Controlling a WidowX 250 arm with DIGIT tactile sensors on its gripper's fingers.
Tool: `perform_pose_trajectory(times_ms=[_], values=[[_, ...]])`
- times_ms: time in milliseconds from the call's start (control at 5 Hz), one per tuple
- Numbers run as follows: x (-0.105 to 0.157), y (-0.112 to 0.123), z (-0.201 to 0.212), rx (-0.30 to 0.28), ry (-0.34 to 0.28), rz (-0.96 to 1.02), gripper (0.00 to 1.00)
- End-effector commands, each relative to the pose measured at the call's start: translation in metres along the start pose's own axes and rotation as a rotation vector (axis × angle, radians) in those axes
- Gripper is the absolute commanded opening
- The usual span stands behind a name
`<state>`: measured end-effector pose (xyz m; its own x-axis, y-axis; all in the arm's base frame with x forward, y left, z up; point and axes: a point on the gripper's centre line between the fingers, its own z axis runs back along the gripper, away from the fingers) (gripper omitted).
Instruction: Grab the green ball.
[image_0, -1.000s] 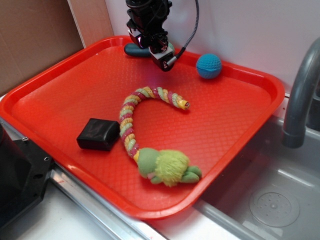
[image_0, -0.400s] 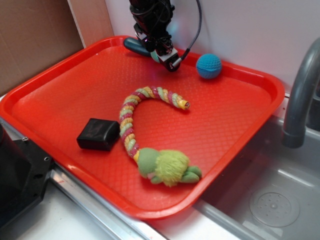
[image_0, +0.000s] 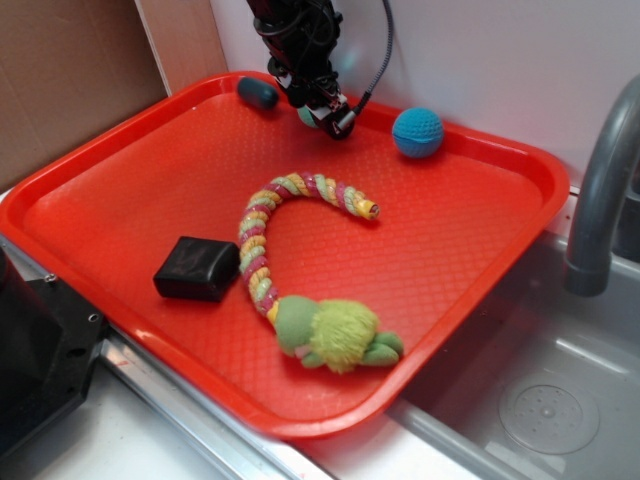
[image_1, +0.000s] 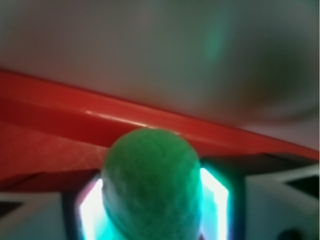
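At the tray's (image_0: 120, 190) far rim the tool (image_0: 322, 110) is clamped on the green ball (image_1: 151, 187), whose rounded rubber could squirt free if the grip sits off-centre.

red tray (image_0: 120, 180) holds rope toy (image_0: 300, 270), black block (image_0: 196, 268), blue ball (image_0: 417, 131).

The arm is black and blocky, with a thin black cable curving down behind it. The hand (image_0: 322, 108) ends in pale grey-white fingers (image_1: 277, 202), glowing bright beside their dark inner edges.
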<state>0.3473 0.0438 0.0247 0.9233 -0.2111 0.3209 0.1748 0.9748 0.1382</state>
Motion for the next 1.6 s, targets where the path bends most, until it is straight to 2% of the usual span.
perform_pose_trajectory(times_ms=[0,400,600,800,1000,1200,1400], values=[[-0.031,0.023,0.103,-0.163,-0.004,0.167,0.00],[-0.064,0.041,0.191,-0.273,0.103,0.321,0.00],[-0.071,0.037,0.216,-0.244,0.149,0.336,0.00],[-0.072,0.024,0.226,-0.206,0.124,0.256,0.00],[-0.060,0.007,0.230,-0.175,0.133,0.232,0.00],[-0.053,-0.009,0.229,-0.121,0.152,0.229,0.00],[-0.055,-0.005,0.227,-0.119,0.154,0.246,0.00]])
